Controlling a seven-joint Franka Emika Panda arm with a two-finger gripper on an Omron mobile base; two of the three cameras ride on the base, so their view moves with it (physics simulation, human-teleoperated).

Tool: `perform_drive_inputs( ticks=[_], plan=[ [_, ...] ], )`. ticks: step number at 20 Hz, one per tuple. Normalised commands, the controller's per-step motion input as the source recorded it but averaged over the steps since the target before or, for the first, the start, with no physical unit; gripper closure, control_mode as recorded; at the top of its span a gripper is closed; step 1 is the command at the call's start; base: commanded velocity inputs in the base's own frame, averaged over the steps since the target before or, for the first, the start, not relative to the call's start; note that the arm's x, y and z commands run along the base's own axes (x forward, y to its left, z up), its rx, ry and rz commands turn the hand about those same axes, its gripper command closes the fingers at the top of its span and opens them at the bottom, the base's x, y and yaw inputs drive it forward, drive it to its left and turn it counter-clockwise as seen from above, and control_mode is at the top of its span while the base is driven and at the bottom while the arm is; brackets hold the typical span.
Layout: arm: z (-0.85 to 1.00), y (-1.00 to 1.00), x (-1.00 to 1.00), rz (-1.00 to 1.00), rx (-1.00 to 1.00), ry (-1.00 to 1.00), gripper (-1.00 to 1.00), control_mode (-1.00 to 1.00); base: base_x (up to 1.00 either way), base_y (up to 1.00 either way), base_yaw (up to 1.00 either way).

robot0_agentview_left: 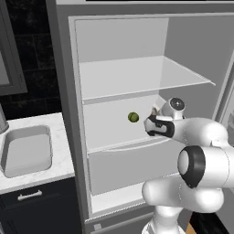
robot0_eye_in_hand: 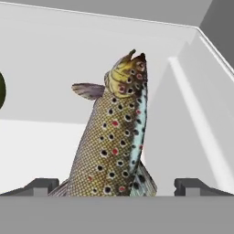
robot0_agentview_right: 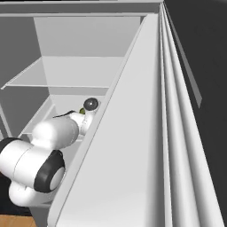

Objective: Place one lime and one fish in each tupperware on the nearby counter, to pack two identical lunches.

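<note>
Both pincer tips stand wide, straddling the fish near the fridge wall.

No text, label, brand, number or sign can be read anywhere in these pictures.

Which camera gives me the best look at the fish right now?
The hand view: the fish sits close, between the open end effector fingertips. In the left base view only a sliver peeks past the wrist; in the right base view I can't make it out.
</note>
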Motion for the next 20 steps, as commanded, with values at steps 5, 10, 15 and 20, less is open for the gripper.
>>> perform_drive_inputs(
  ticks=[5,10,15,20],
  plan=[
    [-0.59,0.24,-0.03,0.0,-0.02,0.0,-1.0,-1.0,0.0,0.0,0.0],
    [-0.65,0.56,-0.46,0.0,0.0,0.05,1.0,-1.0,0.0,0.0,0.0],
    [-0.55,0.29,-0.62,0.0,0.0,0.1,1.0,-1.0,0.0,0.0,0.0],
    [-0.2,0.18,-0.9,0.0,0.0,0.04,1.0,-1.0,0.0,0.0,0.0]
  ],
)
